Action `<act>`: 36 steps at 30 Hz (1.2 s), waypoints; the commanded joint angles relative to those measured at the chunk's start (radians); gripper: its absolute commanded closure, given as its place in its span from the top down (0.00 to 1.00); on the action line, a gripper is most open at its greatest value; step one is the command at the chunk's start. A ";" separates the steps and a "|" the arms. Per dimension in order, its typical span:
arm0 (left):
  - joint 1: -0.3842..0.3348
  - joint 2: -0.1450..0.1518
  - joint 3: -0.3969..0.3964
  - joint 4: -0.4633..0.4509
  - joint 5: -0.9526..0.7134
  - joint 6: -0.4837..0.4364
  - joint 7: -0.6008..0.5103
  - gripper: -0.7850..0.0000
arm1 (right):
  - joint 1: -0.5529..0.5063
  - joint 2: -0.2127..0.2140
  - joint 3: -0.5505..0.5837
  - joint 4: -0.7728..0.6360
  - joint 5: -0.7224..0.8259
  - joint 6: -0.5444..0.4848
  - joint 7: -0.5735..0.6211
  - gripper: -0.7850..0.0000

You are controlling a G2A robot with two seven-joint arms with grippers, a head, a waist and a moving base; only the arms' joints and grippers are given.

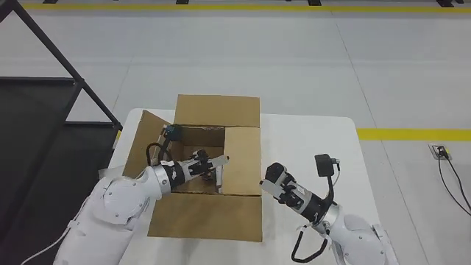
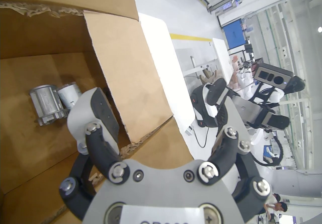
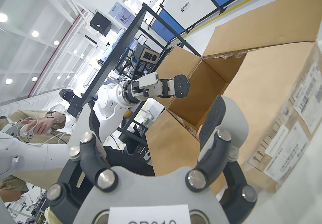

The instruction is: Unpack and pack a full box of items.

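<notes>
while left fingers (image 2: 98, 114) gape over box (image 1: 206, 217) | left wrist view catches metal cylinder (image 2: 46, 104) inside | right fingers (image 3: 221, 121) released beside box

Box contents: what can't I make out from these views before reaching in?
- Top view: the left gripper and a flap cover much of the box floor, so there is no item count.
- Left wrist view: a finger hides part of the white canister beside the metal part.
- Right wrist view: the box's near wall hides all contents.

White arms (image 1: 132, 191), perhaps rubber-padded fingers (image 2: 102, 113)
</notes>
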 commanded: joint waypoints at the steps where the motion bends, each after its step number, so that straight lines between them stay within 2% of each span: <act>1: -0.067 -0.012 0.053 0.068 -0.019 -0.005 -0.028 1.00 | -0.037 0.006 0.020 -0.015 0.003 -0.021 -0.017 1.00; 7: -0.203 -0.048 0.168 0.260 -0.054 -0.032 -0.082 1.00 | -0.130 0.019 0.060 -0.064 0.007 -0.063 -0.067 1.00; 13: -0.291 -0.080 0.243 0.419 -0.079 -0.059 -0.094 1.00 | -0.178 0.029 0.072 -0.096 -0.002 -0.067 -0.100 1.00; 15: -0.312 -0.088 0.269 0.453 -0.023 -0.080 -0.063 1.00 | -0.185 0.032 0.073 -0.105 -0.003 -0.063 -0.109 1.00; 27: -0.356 -0.135 0.318 0.583 -0.148 -0.199 -0.048 1.00 | -0.180 0.047 0.042 -0.136 -0.030 -0.022 -0.139 1.00; 36: -0.335 -0.131 0.270 0.587 -0.218 -0.298 -0.056 1.00 | -0.161 0.058 0.010 -0.158 -0.058 0.005 -0.140 1.00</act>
